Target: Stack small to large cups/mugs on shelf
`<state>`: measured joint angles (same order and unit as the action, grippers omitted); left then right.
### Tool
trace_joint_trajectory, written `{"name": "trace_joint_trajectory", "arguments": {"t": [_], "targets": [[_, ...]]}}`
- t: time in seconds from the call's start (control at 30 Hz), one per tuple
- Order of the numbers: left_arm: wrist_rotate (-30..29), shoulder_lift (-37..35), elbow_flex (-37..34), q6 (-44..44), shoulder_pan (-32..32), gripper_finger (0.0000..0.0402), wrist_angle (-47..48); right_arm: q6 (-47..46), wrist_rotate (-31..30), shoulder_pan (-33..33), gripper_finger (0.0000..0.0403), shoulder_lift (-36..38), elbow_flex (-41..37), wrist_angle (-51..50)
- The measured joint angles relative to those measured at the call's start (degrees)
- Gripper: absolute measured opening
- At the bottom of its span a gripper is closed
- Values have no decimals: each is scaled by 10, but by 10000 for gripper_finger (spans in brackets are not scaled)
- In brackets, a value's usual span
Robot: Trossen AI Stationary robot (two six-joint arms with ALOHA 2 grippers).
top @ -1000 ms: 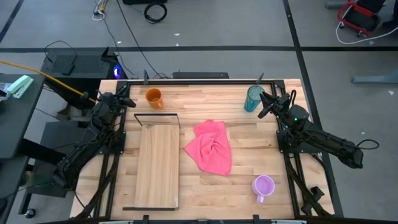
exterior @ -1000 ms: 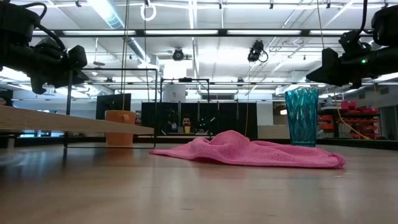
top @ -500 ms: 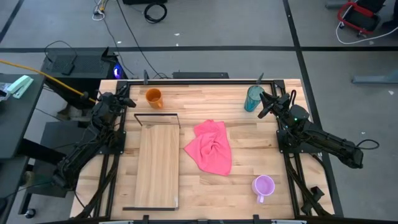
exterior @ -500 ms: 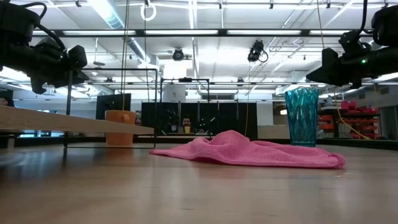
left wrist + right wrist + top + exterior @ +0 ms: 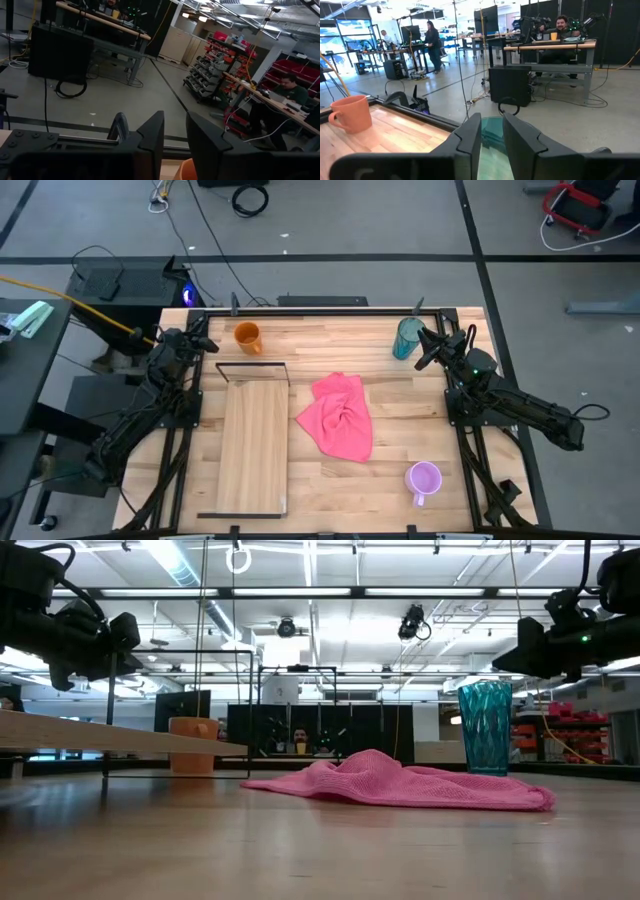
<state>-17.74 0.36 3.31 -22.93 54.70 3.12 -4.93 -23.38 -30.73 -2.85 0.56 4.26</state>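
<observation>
You have a ribbed, translucent teal tumbler upright at the far right, a smooth orange mug far left and a lilac mug near right, handle toward the near edge. The pale plank shelf runs near to far, wire frame at its far end. A crumpled pink cloth lies centre. Left gripper beside the orange mug and right gripper beside the tumbler: jaws narrowly parted, pinching nothing

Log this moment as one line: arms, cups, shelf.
left gripper: by orange mug, holding nothing | right gripper: by teal tumbler, holding nothing | lilac mug: on table | shelf: no cups
</observation>
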Motion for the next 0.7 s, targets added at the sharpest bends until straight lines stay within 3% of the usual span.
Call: {"name": "trace_joint_trajectory", "arguments": {"t": [0.7], "targets": [[0, 0, 0, 0, 0, 84, 0, 0, 0, 0, 87, 0, 0, 0]]}}
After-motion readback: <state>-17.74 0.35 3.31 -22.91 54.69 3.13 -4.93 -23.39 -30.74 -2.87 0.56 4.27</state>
